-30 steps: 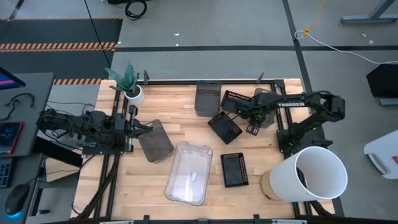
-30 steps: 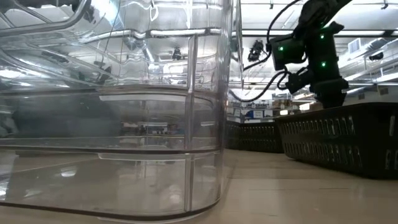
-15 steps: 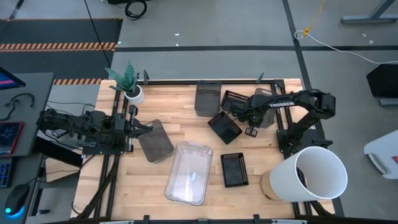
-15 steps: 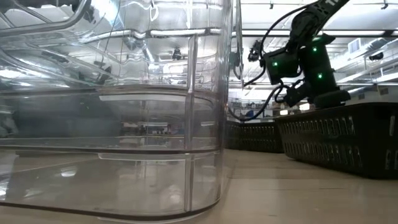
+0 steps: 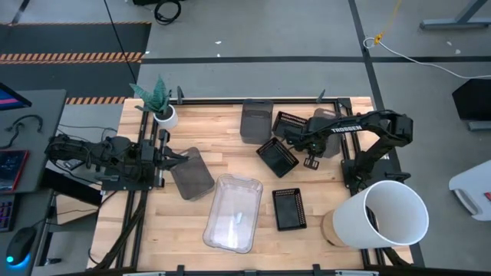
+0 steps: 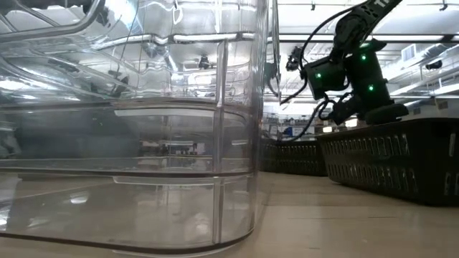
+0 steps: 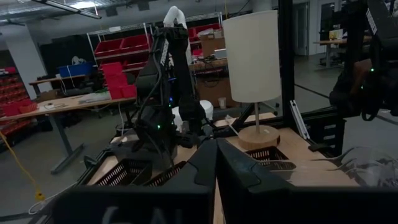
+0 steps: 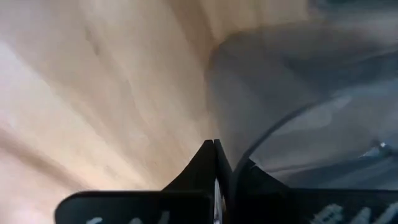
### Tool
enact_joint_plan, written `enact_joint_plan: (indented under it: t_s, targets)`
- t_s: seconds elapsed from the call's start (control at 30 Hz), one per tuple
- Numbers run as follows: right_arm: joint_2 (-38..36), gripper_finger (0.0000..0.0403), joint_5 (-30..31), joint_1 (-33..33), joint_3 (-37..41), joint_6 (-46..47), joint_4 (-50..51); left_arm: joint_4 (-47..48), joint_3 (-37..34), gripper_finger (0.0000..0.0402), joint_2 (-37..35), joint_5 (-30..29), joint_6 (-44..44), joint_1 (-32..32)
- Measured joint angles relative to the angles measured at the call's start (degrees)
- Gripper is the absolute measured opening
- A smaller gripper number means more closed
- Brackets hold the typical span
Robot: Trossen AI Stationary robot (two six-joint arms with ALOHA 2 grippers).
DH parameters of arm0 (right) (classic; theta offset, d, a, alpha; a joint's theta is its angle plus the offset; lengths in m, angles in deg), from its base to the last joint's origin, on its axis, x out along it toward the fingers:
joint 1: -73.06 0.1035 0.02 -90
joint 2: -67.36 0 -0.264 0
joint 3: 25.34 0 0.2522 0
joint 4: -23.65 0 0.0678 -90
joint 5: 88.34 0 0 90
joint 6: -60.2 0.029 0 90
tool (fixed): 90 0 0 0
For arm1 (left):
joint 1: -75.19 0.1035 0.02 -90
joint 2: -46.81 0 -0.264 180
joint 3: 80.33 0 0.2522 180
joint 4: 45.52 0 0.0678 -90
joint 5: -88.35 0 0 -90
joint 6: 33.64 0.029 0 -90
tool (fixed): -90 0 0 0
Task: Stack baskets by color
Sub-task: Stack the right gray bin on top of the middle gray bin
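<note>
The right gripper [image 5: 285, 139], upper right of centre, has just closed at a grey basket. Left gripper [image 5: 181, 159] waits, fingers together, beside a grey basket [image 5: 193, 175]. Lifting looks next.

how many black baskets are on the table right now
3. One black basket lies near the front, beside the clear bin; one sits tilted mid-table; one lies behind it, partly under the right arm. Others may be hidden.

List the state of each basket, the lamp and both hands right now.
Clear basket: upright, unstacked.
Near black basket: flat, unstacked.
White lamp: upright.
Left hand: shut, beside the left grey basket.
Right hand: shut, at the right grey basket; grip unclear.
</note>
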Motion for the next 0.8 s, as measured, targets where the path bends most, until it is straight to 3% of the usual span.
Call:
enact_joint_plan:
  t_s: [0.4, 0.8]
  targets:
    - [0.0, 0.0006, 0.6, 2.9, -13.9, 5.9, 16.0, 0.0, 0.0, 0.0011, 0.0, 0.0, 0.1, 0.0]
    - [0.1, 0.0005, 0.9, 6.1, -31.0, 6.2, 15.0, 0.0, 0.0, 0.0017, 0.0, 0.0, 0.1, 0.0]
